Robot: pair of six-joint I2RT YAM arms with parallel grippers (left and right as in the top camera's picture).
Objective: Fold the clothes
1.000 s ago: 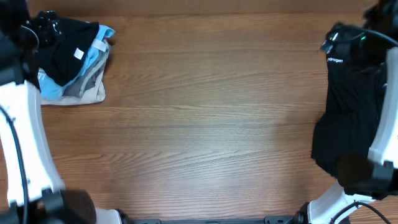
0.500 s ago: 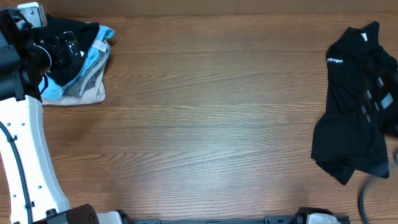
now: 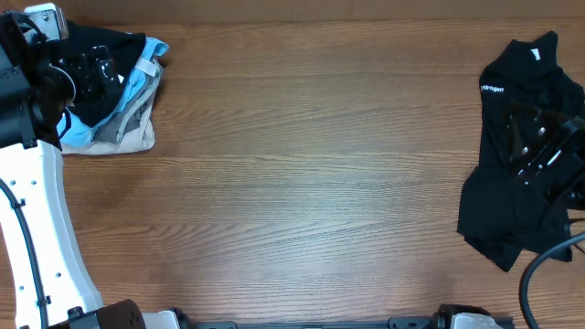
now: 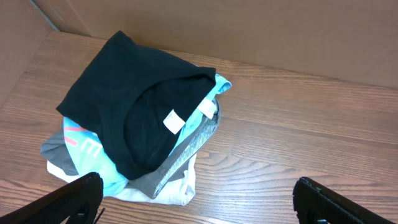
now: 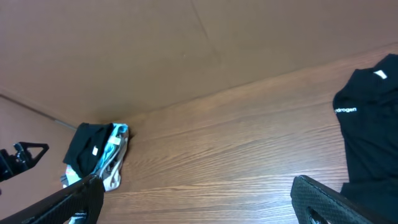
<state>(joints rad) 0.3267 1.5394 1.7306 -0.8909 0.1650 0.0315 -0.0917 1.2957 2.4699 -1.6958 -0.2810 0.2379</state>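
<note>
**Next shirt to be picked up; both end effectors free**

The right end effector [image 3: 541,153] is seen hovering over an unfolded black shirt [image 3: 494,215], which lies crumpled on the desk [image 3: 311,164] well below it, off to the right of where it points. White chest lettering [image 3: 492,89] and a white neck label [image 3: 535,56] are visible on the part of the shirt beyond the fingers. In the right wrist view the fingers are held wide apart and nothing is gripped.

The left end effector [image 4: 198,190] is likewise spread apart and empty. Just ahead of and below it a stack of clothes is found, topped by a second black shirt [image 4: 124,93] with its neck label [image 4: 172,121] showing; light blue [image 4: 84,149], grey [image 4: 180,158] and white [image 4: 177,190] garments lie underneath.

The step in hand is judged to be the pickup of the crumpled shirt. For the next move, the right end effector would have to be lowered onto an edge or shoulder and closed, so that the shirt can be drawn to the bare middle of the desk and spread flat. The left end effector would probably be needed at the opposite edge.
</note>
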